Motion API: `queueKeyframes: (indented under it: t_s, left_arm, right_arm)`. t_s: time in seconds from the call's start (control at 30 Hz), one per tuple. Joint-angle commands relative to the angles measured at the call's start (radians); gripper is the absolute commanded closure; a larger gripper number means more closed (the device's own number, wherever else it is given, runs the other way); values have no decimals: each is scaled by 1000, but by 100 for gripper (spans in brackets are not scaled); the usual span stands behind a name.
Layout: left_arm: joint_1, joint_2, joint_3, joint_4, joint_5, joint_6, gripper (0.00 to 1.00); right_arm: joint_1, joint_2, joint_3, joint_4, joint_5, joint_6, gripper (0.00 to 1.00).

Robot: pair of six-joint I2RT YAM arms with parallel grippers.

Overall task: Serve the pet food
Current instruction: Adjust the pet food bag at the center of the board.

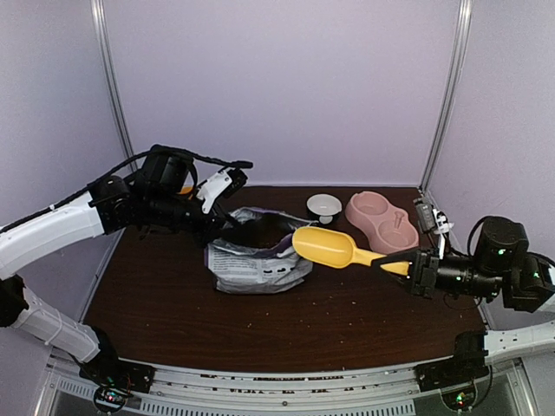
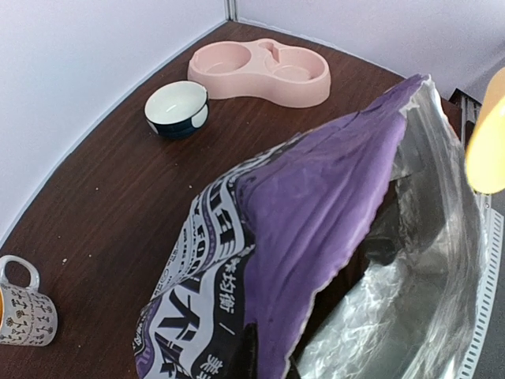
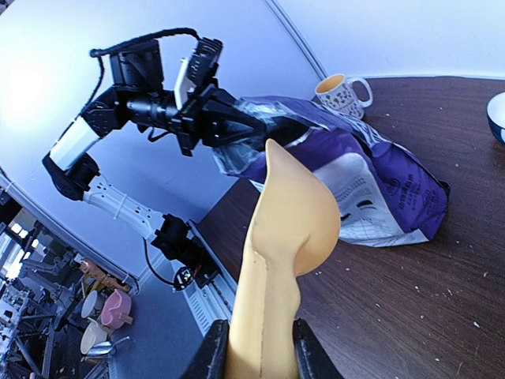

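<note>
The purple pet food bag (image 1: 256, 256) lies in the middle of the table with its mouth open upward; its silver lining (image 2: 410, 268) shows, and kibble is visible. My left gripper (image 1: 227, 218) is shut on the bag's upper edge (image 2: 260, 316) and holds it up. My right gripper (image 1: 414, 269) is shut on the handle of the yellow scoop (image 1: 325, 246), whose bowl hangs beside the bag's mouth, seen from beneath in the right wrist view (image 3: 288, 229). The pink double bowl (image 1: 383, 222) stands at the far right.
A small white bowl (image 1: 323, 205) stands left of the pink bowl, also seen in the left wrist view (image 2: 177, 108). A patterned mug (image 2: 22, 312) stands behind the bag near the left wall. Crumbs are scattered on the dark table (image 1: 347, 321).
</note>
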Motion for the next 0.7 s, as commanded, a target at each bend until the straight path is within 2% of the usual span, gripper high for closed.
queueKeyframes:
  t_s: [0.0, 0.13, 0.43, 0.67]
  left_arm:
    - [-17, -2, -6, 95, 56, 18, 100]
    - [-35, -3, -1, 82, 44, 23, 100]
    - [-105, -10, 2, 52, -79, 29, 100]
    - [-142, -8, 13, 37, -90, 43, 100]
  right_arm:
    - [-3, 56, 105, 59, -101, -44, 100]
    - [19, 162, 224, -35, -79, -103, 100]
    - [125, 423, 486, -361, 158, -212, 100]
    - [216, 585, 638, -528, 446, -203, 100]
